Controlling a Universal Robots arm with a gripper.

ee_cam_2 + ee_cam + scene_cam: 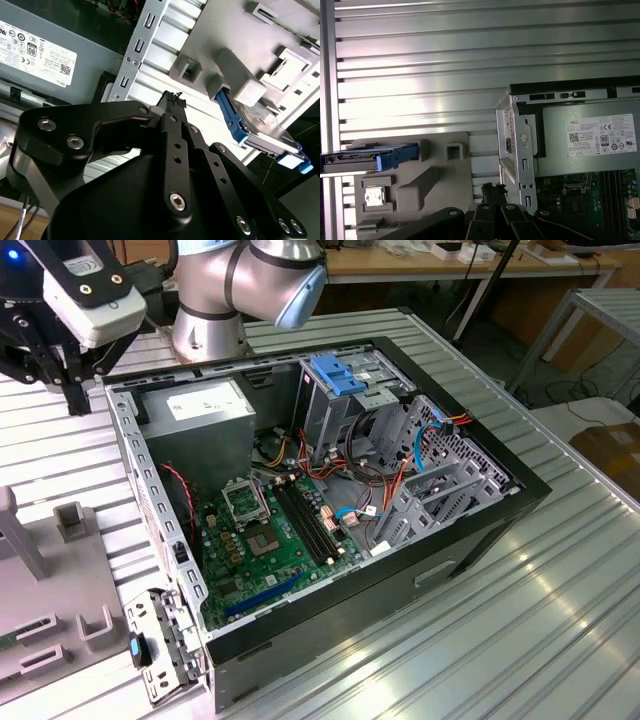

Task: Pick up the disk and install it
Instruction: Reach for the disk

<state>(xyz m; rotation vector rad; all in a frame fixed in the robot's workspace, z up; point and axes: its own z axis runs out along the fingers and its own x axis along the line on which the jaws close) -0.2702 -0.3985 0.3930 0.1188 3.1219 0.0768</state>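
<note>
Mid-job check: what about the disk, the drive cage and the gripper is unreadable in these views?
Disk: in the first wrist view one end is cut off by the picture edge; in the second wrist view it is edge-on, one end behind the grey holder.
Drive cage: in the exterior view its bays are hidden by its own walls and cables.
Gripper: in the exterior view partly behind the white housing.
</note>
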